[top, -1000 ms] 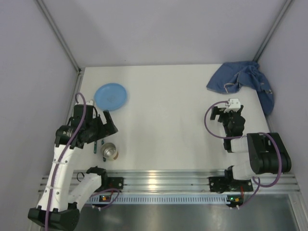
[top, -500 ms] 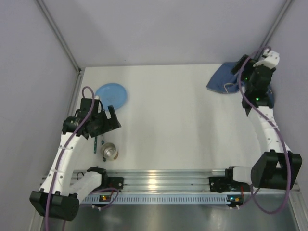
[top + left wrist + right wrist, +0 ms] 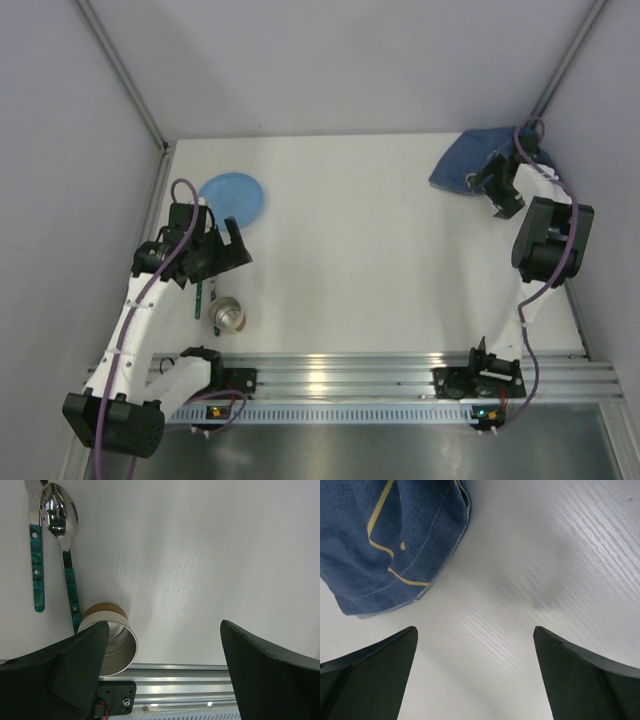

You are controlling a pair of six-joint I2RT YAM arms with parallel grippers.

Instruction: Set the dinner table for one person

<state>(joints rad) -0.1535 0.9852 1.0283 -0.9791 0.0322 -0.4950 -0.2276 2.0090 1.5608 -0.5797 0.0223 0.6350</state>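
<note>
The white dinner table holds a round blue plate at the far left. A steel cup stands upright near the front left, also in the left wrist view. Beside it lie a spoon and a second teal-handled utensil, whose head is cut off by the frame. My left gripper is open and empty above the table, between plate and cup. My right gripper is open and empty at the near edge of a crumpled blue cloth, which also shows in the right wrist view.
A ribbed aluminium rail runs along the near edge with both arm bases on it. Grey walls close the left, far and right sides. The cloth fills the far right corner.
My right arm has moved a little farther back and come down by the blue cloth. My left gripper has shifted slightly away from the cup.
</note>
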